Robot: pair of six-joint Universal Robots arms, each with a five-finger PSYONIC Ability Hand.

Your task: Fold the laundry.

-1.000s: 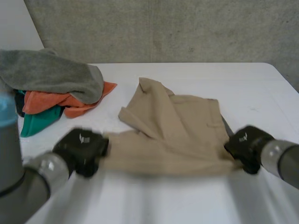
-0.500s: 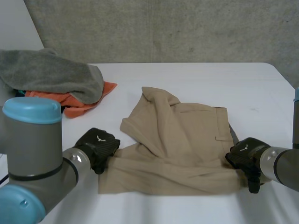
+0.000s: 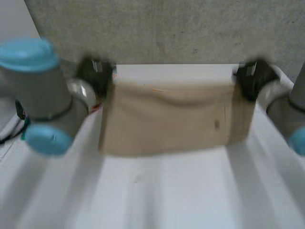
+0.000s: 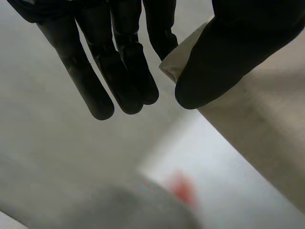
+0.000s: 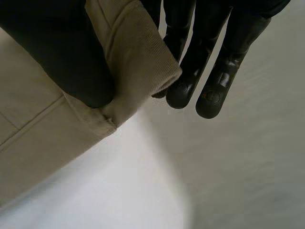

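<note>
- The beige garment (image 3: 167, 119) hangs as one wide panel above the white table (image 3: 167, 195). It is stretched level between the two hands, which hold its upper corners.
- The left hand (image 3: 95, 74) is at one upper corner. In its wrist view, the thumb (image 4: 233, 52) pinches the cloth corner against the straight fingers (image 4: 126, 67).
- The right hand (image 3: 252, 78) is at the opposite upper corner. In its wrist view, the thumb (image 5: 57, 52) clamps a hemmed edge against the fingers (image 5: 209, 71).
- It cannot be determined whether the lower edge touches the table.
- Progress, as a judgement: the garment is lifted and spread, and no completed fold lies on the table. The task appears to be at an early stage.
- Remaining, as a judgement: lay the panel down flat, fold it over and smooth it.
- Grey and orange-red shapes (image 4: 143, 205) lie beyond the left hand's fingertips. They may be further laundry, but they are too blurred to confirm.
</note>
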